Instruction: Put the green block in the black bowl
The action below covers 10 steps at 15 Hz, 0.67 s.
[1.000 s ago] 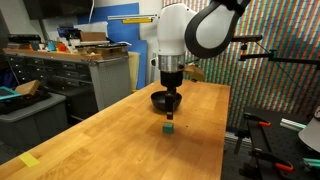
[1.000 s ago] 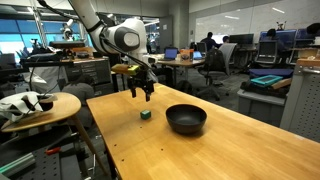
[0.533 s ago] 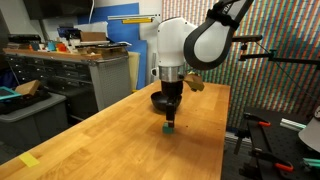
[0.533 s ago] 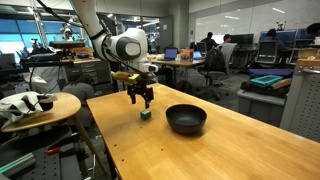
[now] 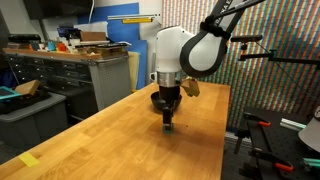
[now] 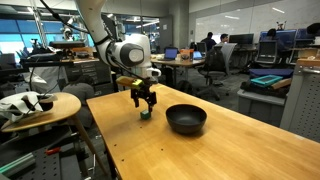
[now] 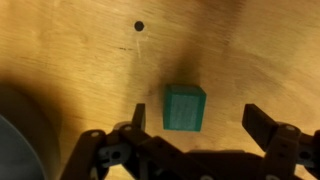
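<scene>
The green block (image 7: pixel 185 108) is a small plain cube on the wooden table. In the wrist view it lies between my open gripper's fingers (image 7: pixel 200 124), nearer one finger, not touched. In both exterior views the gripper (image 5: pixel 168 122) (image 6: pixel 146 106) hangs just over the block (image 6: pixel 146 113), which is mostly hidden behind the fingers in one of them. The black bowl (image 6: pixel 186 119) sits on the table beside the block, a short way off. It also shows behind the gripper in an exterior view (image 5: pixel 158 100) and as a dark edge in the wrist view (image 7: pixel 12 135).
The wooden table (image 6: pixel 220 150) has edges close to the block on one side. A round side table (image 6: pixel 45 105) with items stands beyond it. Cabinets and a workbench (image 5: pixel 70 70) stand behind the table. A small dark spot (image 7: pixel 139 26) marks the wood.
The gripper has come down toward the green block, from well above it to just over it. Block and bowl have not moved.
</scene>
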Each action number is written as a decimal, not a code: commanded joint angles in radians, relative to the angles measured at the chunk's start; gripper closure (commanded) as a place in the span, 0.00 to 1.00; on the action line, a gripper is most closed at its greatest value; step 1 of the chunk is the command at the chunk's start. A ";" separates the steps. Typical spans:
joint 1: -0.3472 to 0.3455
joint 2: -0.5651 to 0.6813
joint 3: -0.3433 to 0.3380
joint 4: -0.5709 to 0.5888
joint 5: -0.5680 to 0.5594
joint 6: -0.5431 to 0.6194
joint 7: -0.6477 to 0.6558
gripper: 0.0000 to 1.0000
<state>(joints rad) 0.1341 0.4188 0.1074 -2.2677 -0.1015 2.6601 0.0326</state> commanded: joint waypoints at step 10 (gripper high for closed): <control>-0.003 0.088 -0.017 0.076 0.024 0.005 -0.011 0.34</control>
<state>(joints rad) 0.1339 0.4892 0.0884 -2.2202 -0.0942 2.6628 0.0325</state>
